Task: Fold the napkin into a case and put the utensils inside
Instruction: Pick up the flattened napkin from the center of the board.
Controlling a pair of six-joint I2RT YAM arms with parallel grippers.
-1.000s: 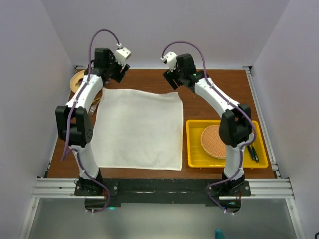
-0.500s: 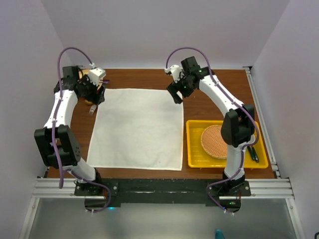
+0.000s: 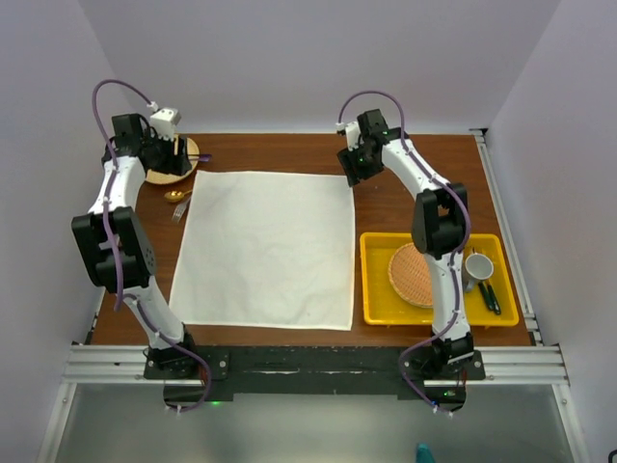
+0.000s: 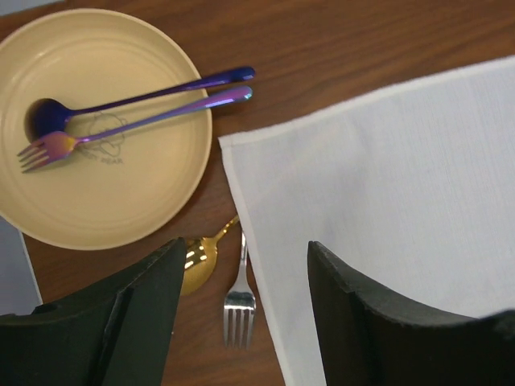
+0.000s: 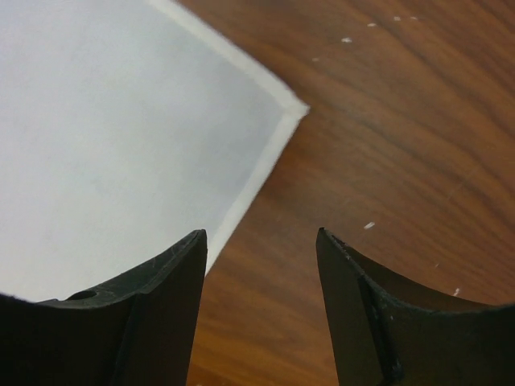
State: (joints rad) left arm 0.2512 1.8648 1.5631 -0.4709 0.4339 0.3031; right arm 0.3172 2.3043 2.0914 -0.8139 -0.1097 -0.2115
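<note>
Cream napkin flat — left gripper and right gripper spread above its far corners

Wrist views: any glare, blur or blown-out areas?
Left wrist: sharp focus, bright glints on the shiny gold metal spoon, left fingers dark. Right wrist: cream-white cloth napkin nearly washed out, weave barely visible; brown wooden table blurred; right fingers dark.

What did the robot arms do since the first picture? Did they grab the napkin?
Nothing was grabbed. The left gripper swung left, off the far edge of the napkin, and now hangs open above the gold spoon and fork by the tan plate. The right gripper moved to the napkin's far right corner, also open. The napkin stayed flat; the yellow tray stayed put.
</note>
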